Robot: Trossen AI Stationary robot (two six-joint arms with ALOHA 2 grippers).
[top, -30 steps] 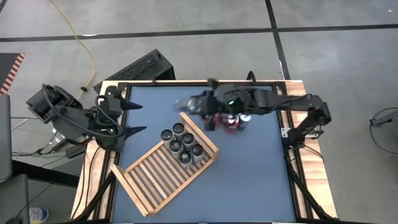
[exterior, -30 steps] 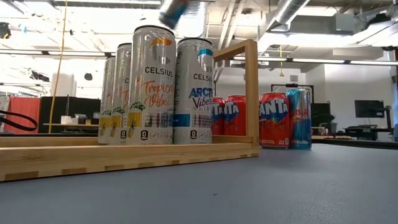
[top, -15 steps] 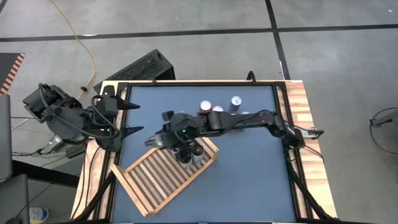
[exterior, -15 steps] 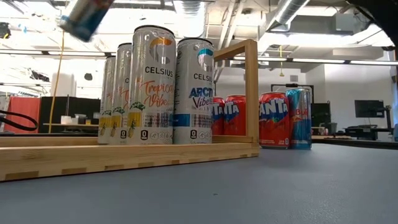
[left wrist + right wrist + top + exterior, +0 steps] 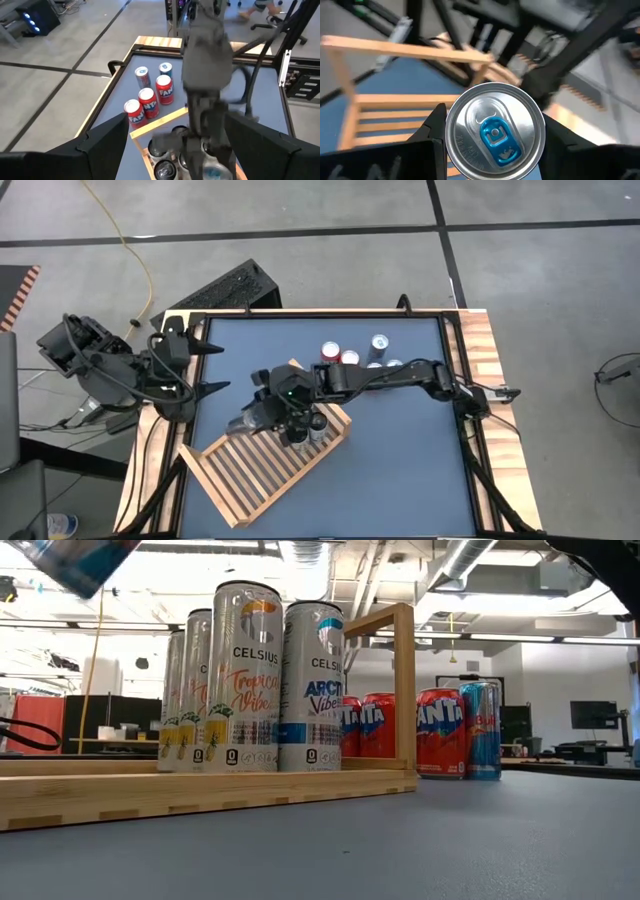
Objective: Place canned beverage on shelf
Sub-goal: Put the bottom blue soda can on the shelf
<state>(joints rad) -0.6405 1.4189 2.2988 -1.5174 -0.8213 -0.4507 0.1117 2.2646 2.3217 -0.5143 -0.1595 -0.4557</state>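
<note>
My right gripper (image 5: 250,416) reaches across from the table's right and is shut on a silver and blue canned beverage (image 5: 494,134), which it holds above the left part of the shelf (image 5: 262,463). In the low view this can (image 5: 75,560) shows tilted, high at the left. The shelf is a light wooden slatted rack lying on the table, and several tall cans (image 5: 300,425) stand upright in its far right corner. My left gripper (image 5: 222,370) waits open at the table's left edge, holding nothing. My right gripper pinches the can's side wall (image 5: 451,131) between its two fingers (image 5: 431,134), one on each side, close to the top end. The can's lid with the blue tab faces back toward the wrist. The can is tilted and lifted clear above the shelf.
Red Fanta cans (image 5: 340,356) and two slim cans (image 5: 379,343) stand loose on the blue table top behind the shelf. The shelf's raised frame post (image 5: 403,685) stands beside the tall cans. A black box-like case lies beyond the table's far left corner.
My right gripper has carried the can from over the loose cans toward the table's left and near edges and downward, ending above the shelf beside the standing cans. The hand has tipped on the way, and the can stays in its hold.
</note>
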